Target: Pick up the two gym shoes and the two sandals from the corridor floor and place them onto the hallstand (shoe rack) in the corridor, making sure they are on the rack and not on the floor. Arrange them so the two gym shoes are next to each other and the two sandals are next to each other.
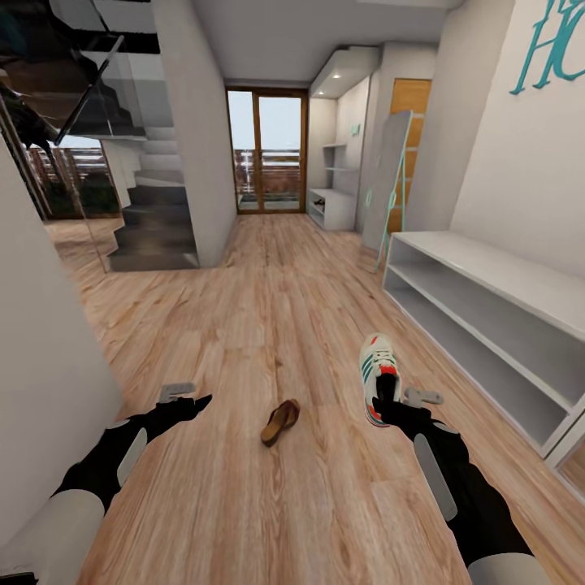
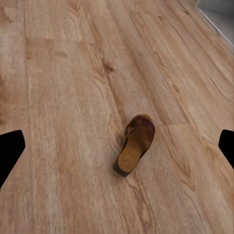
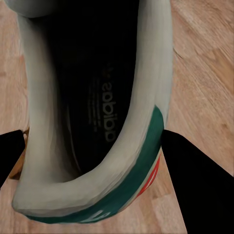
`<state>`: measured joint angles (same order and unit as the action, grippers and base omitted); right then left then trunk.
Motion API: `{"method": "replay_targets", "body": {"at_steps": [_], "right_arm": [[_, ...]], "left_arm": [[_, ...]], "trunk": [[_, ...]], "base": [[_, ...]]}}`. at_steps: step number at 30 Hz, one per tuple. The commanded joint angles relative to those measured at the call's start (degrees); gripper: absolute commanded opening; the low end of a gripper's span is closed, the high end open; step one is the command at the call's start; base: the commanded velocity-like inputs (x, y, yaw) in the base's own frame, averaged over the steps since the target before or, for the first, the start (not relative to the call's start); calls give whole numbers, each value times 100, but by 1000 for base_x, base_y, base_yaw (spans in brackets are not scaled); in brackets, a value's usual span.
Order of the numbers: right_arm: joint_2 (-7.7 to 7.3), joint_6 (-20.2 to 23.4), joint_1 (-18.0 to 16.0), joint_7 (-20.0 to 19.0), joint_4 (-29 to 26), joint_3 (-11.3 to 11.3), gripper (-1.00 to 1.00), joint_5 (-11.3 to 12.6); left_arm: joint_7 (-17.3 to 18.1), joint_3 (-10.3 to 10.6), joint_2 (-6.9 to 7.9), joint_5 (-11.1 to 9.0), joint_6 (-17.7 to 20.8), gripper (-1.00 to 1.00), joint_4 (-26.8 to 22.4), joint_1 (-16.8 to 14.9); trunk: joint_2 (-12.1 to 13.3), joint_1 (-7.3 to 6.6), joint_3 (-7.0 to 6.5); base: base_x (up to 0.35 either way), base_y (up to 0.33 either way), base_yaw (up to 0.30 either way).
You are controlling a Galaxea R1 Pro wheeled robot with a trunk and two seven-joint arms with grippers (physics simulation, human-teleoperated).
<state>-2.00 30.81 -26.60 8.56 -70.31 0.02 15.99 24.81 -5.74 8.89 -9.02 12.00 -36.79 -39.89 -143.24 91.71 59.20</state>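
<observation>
One white gym shoe with green stripes is held above the corridor floor, toe pointing away. My right gripper is at its heel. In the right wrist view the shoe's heel collar sits between the two fingers, pressed against it. A brown sandal lies between my arms, also seen as the sandal in the left wrist view. My left gripper hangs open over bare floor, left of the sandal. The hallstand, with stepped wall shelves above, stands far down the corridor on the right.
A plain white two-bay bench runs along the right wall close to the shoe. A leaning mirror stands beyond it. A staircase and pillar are at the left, a glass door at the corridor's end.
</observation>
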Motion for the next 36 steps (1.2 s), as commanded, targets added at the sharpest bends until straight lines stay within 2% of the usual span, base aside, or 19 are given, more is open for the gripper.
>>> {"method": "replay_targets", "body": {"at_steps": [1, 5, 12, 17, 30, 36], "right_arm": [[-2, 21, -3, 56, -11, 6, -100, 60], [-2, 31, -3, 67, -24, 6, -100, 61], [-2, 31, -3, 67, -24, 6, -100, 62], [-2, 31, -3, 67, -22, 6, -100, 62], [-2, 31, -3, 67, -18, 6, -100, 62], [-2, 31, -3, 67, -18, 6, -100, 62]], "left_arm": [[24, -15, -1, -57, 57, 100, -6, -4], [24, -15, -1, -56, 57, 100, -4, -5], [24, -15, -1, -56, 55, 100, -4, -4], [24, -10, -1, -57, 50, 100, -4, -3], [24, -9, -1, -60, 49, 100, -4, -4], [24, -7, -1, -59, 48, 100, -4, -4]], "trunk": [[-2, 2, 6], [-2, 2, 4], [-2, 2, -18], [-2, 2, -28], [-2, 2, -28], [-2, 2, -38]], "base": [[277, 1, 0], [231, 0, -40], [53, 73, -268], [76, 193, -185], [231, 224, -9], [238, 225, -179]]}}
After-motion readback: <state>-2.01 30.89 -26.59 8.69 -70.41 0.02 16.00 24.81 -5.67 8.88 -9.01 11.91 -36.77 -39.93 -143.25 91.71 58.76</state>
